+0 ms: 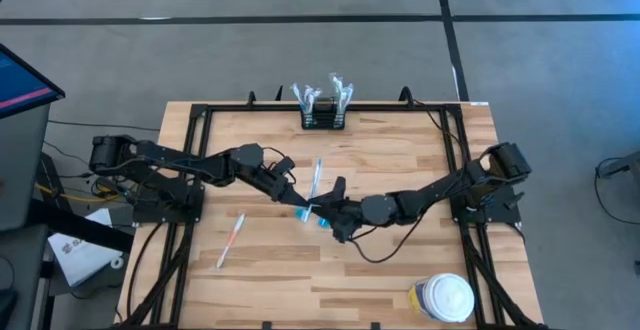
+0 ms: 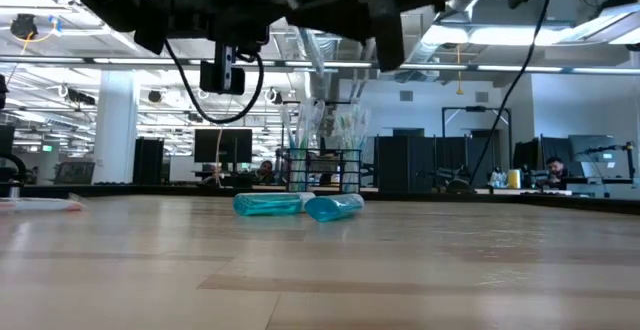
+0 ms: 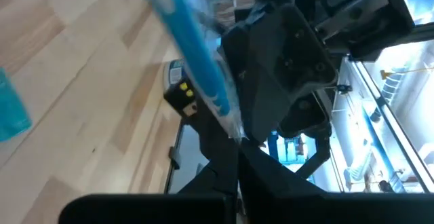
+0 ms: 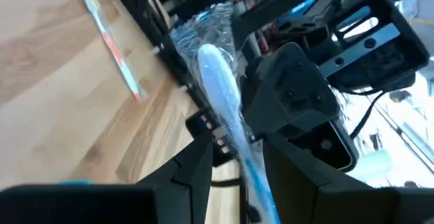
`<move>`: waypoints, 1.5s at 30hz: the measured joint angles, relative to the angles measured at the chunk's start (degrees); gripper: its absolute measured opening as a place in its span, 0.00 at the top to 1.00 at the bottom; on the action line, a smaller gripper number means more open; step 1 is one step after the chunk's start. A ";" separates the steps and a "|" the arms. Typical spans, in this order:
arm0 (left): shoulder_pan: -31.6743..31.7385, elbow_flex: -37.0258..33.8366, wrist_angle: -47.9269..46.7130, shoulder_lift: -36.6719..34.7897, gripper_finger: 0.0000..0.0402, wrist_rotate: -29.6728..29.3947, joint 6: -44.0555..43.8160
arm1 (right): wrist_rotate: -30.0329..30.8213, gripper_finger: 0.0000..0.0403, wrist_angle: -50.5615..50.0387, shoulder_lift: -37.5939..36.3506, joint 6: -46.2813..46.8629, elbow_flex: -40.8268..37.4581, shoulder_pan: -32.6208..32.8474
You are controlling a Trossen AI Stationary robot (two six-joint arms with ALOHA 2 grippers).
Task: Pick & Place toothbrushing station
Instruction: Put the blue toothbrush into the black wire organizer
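A blue toothbrush in clear wrapping (image 1: 316,178) is held above the middle of the table. My left gripper (image 1: 300,204) is shut on it. My right gripper (image 1: 330,200) is open, and its fingers stand on either side of the brush (image 4: 230,122); I cannot tell if they touch it. The black open-topped holder (image 1: 323,120) stands at the middle of the table's far edge, with wrapped brushes sticking up out of it. It also shows in the low view (image 2: 322,170). Two teal bottles (image 2: 300,206) lie on the table below the grippers. My left gripper pinches one end of the wrapped blue toothbrush (image 3: 227,119) between its two fingers. The brush runs on away from the fingers (image 3: 186,41), past my right gripper. It is lifted clear of the table.
A wrapped orange toothbrush (image 1: 232,240) lies at the near left. A round white-lidded jar with a yellow label (image 1: 443,298) stands at the near right corner. A black frame (image 1: 200,120) runs along the table's edges. People sit at desks far behind the table.
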 joint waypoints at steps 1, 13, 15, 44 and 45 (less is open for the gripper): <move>-0.01 0.01 0.43 -0.02 1.00 -0.01 0.19 | 0.82 0.70 -0.18 0.01 -0.01 0.68 0.15; -0.15 0.13 0.77 -0.15 1.00 0.11 0.38 | 2.08 0.79 -1.41 -0.14 0.65 1.04 0.04; -0.15 0.13 0.74 -0.15 1.00 0.10 0.38 | 2.06 0.86 -1.56 -0.14 0.67 1.04 0.04; 1.94 -0.02 0.96 -3.24 0.95 1.17 9.76 | 5.22 0.99 -2.97 -0.38 3.88 1.22 0.12; 2.35 -0.02 1.10 -3.48 0.95 1.27 9.80 | 6.22 0.99 -3.17 -0.57 3.86 1.21 0.25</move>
